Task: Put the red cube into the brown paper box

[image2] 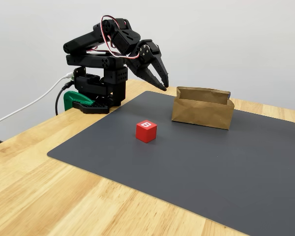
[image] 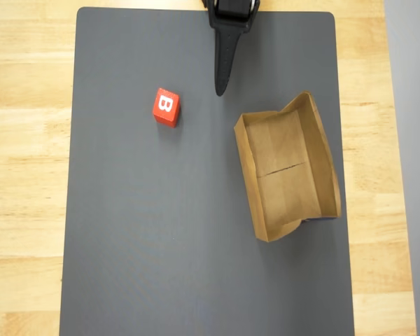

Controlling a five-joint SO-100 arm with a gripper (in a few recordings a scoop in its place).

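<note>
The red cube lies on the dark grey mat with a white B on its top face. The brown paper box stands to its right in the overhead view, open side up and with nothing in it, a crease across its floor. My black gripper hangs above the mat's far edge, folded back near the arm's base. Its fingers lie together, shut on nothing, pointing down between the cube and the box and apart from both.
The grey mat covers most of a light wooden table. The arm's base is held by a green clamp at the table's far corner, with cables trailing off left.
</note>
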